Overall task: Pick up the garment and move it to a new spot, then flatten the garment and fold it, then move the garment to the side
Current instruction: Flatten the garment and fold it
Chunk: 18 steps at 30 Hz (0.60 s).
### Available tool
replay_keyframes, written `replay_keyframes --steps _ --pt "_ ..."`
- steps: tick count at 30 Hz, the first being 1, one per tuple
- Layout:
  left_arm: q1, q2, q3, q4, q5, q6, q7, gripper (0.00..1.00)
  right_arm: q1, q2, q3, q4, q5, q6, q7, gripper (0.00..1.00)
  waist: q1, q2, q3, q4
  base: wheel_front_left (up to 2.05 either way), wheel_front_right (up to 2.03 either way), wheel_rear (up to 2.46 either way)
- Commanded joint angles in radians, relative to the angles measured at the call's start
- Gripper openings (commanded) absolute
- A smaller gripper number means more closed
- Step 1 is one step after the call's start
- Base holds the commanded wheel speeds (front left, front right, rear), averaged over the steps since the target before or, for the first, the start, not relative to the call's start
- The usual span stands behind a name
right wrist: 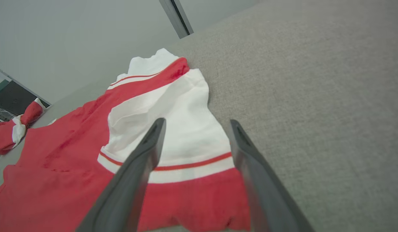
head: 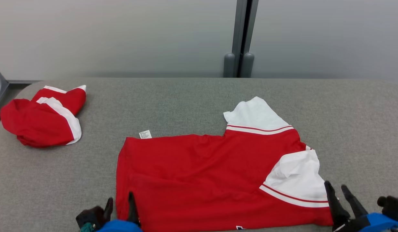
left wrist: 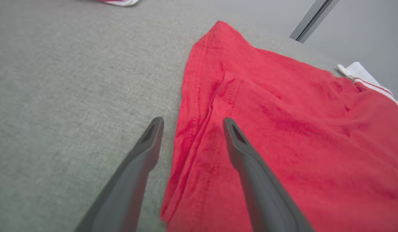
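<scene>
Garment (head: 199,174) lies flat, mid-frame to lower right on the worktop (head: 186,96), long axis left-right. I see left gripper (head: 120,197) straddling its lower-left hem, right gripper (head: 336,185) straddling the lower-right sleeve edge. Both wide open, empty.

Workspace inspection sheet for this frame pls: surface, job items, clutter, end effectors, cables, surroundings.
Surface: grey fabric-covered table.
Job's things: red-and-white garment spread mostly flat, sleeves toward the right.
Clutter: bunched red-and-white cloth at far left.
End effectors: left end effector open, straddling the garment's left edge; right end effector open, at its near right corner.
Cables: nothing seen.
Surroundings: plain grey wall, dark vertical post behind the table.
</scene>
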Motion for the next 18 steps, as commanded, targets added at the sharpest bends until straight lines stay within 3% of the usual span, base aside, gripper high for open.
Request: replay_keyframes --steps 1,5,18 --pt "-0.049 -0.001 -0.009 -0.032 0.005 0.004 0.000 1.00 -0.049 -0.015 -0.002 -0.025 -0.013 0.000 -0.005 1.00 0.0000 0.0000 0.028 0.005 0.00 0.00 0.00" --pt "-0.163 0.000 -0.020 -0.028 0.017 0.009 0.000 1.00 -0.152 -0.030 0.010 -0.053 -0.043 0.000 0.011 1.00 0.0000 0.0000 0.087 -0.001 0.00 0.00 0.00" --pt "-0.548 0.023 0.021 0.267 0.020 0.085 0.015 1.00 -0.456 -0.089 0.088 -0.108 -0.067 0.000 0.054 1.00 0.0000 0.0000 0.261 -0.032 0.00 0.00 0.00"
